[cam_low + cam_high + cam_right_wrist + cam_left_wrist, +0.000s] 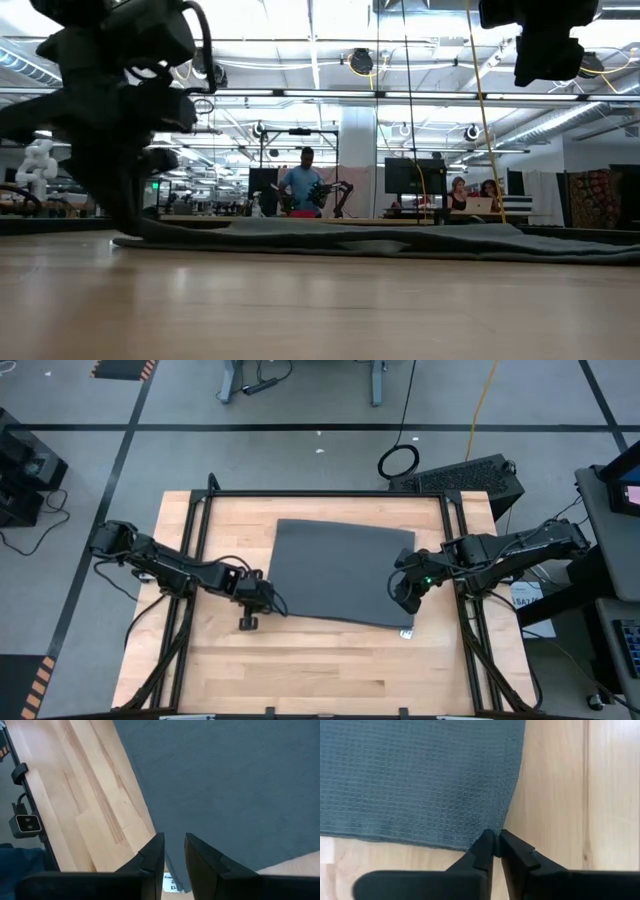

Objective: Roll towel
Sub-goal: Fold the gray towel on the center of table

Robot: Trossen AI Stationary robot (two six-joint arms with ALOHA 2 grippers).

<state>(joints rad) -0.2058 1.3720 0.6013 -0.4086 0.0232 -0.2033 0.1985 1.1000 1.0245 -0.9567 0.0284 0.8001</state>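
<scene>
Left wrist view: left pincer (496,845) is at the corner of the dark grey waffle-weave cloth towel (420,780) on the wooden surface (560,795). Right pincer (174,851) hangs slightly spread above the towel's opposite corner.

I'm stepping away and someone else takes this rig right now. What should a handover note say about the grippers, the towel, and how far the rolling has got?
Left gripper: slightly open, not gripping the towel, at its near left corner, low at the table.
Right gripper: fingers slightly apart, above the towel's near right corner; it does not grip the cloth. The white tag lies just beside it.
Towel: spread flat in the middle of the table, slightly skewed, no fold or roll showing.
Done: the left gripper is placed at its corner, the right gripper is placed over its corner.
Left: secure both corners, then all of the rolling.
</scene>
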